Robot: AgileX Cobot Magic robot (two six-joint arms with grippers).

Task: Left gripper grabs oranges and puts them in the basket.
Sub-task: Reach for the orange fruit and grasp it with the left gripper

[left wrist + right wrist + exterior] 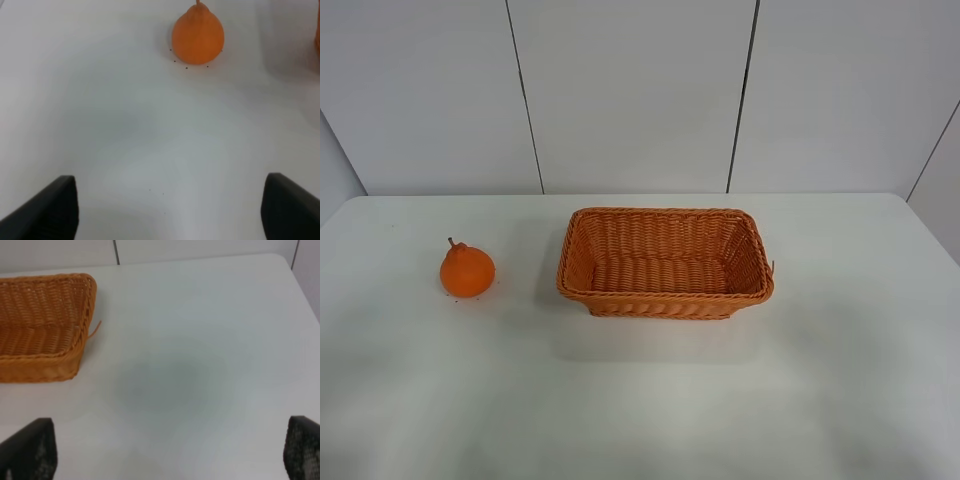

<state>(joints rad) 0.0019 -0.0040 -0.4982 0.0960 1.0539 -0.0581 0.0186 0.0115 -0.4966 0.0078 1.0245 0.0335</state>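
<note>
Left gripper (170, 212) and right gripper (170, 452) wide apart; orange (467, 270) left of basket (660, 303).

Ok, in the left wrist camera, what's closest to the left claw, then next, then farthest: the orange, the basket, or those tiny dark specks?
1. Tiny dark specks, on the table just ahead of the left gripper.
2. Orange, farther ahead.
3. Basket, off past the orange; only a sliver shows.

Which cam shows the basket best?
Exterior high: the whole basket, all four rims and its empty inside. Right wrist shows only one end, cropped by the frame. Left wrist catches just a blurred orange-brown sliver at the frame edge.
</note>
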